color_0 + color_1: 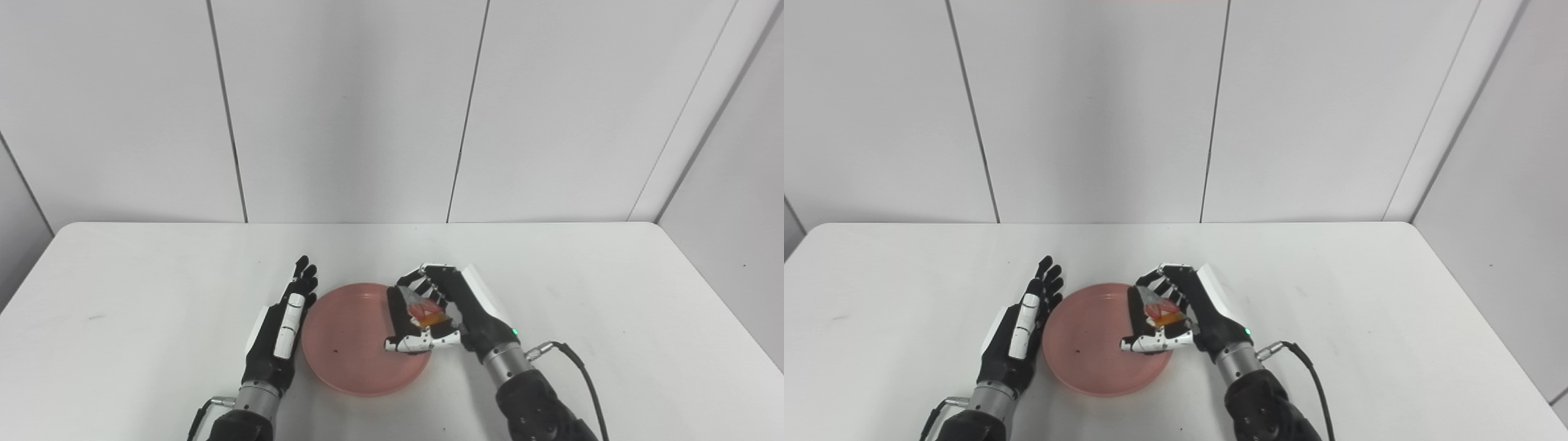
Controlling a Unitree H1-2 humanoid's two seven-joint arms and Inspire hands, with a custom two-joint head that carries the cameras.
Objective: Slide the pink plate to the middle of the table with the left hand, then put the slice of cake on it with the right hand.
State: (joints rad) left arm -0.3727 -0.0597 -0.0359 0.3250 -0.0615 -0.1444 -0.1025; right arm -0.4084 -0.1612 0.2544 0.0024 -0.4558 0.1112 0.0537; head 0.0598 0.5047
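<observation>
My left hand sits at the left rim of the pink plate, edge-on to the tabletop, fingers straight and together, pointing away from me, holding nothing. Fingertips look just beside the plate's rim; can't tell from here if they actually touch it. Plate lies flat on the tabletop, roughly centre left to right, in the near half. Plate surface mostly bare, one small dark speck on it. My right hand is over the plate's right edge, fingers curled round the slice of cake, thumb across the near side, the rest wrapped over the far side. Slice shows between them: pale top, red and orange patch, tip pointing up and left. It's in my grip and looks to be above the plate's right part, not lying on it; can't confirm the gap below. Green light lit on the right wrist, a black cable loops off that wrist to the right. Behind the tabletop: plain white wall panels with dark seams.
</observation>
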